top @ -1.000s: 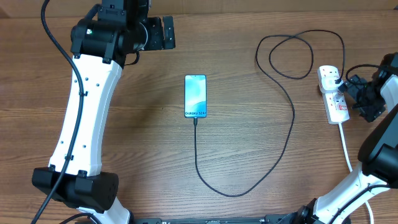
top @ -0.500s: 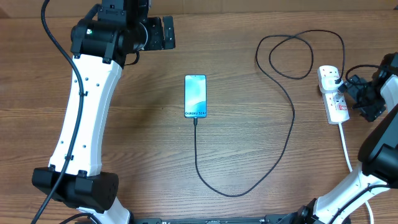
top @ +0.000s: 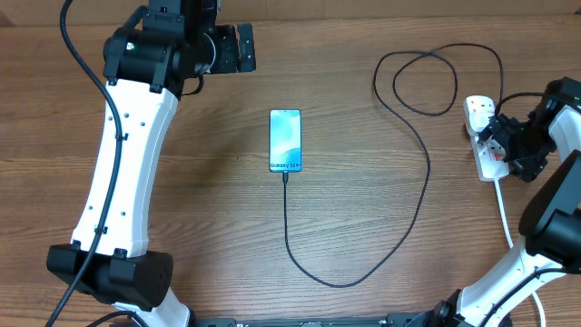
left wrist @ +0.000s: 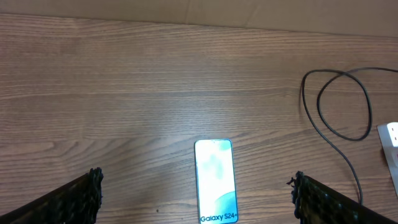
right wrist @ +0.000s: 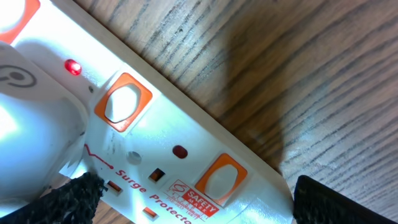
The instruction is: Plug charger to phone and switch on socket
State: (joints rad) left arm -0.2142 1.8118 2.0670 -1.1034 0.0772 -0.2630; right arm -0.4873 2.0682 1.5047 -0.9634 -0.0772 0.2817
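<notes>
The phone (top: 285,140) lies flat mid-table, screen lit, "Galaxy S24" at its near end; it also shows in the left wrist view (left wrist: 216,180). The charger's thin black cable (top: 427,182) runs from the phone's near end, loops right and back to the socket (top: 488,166). My right gripper (top: 504,145) is open, low over the socket, a finger on each side (right wrist: 199,199). The right wrist view shows the socket (right wrist: 186,155) close up with orange-framed switches and a small red light (right wrist: 73,66) glowing. My left gripper (top: 232,49) is open and empty, high behind the phone (left wrist: 198,182).
The socket's thick white cord (top: 505,218) runs toward the table's front right. The cable's loops (left wrist: 339,99) lie at the back right. A white rounded plug body (right wrist: 31,124) sits in the socket beside the red light.
My right gripper has moved left, from beside the socket to over it. The left arm, the phone and the cable have not moved.
</notes>
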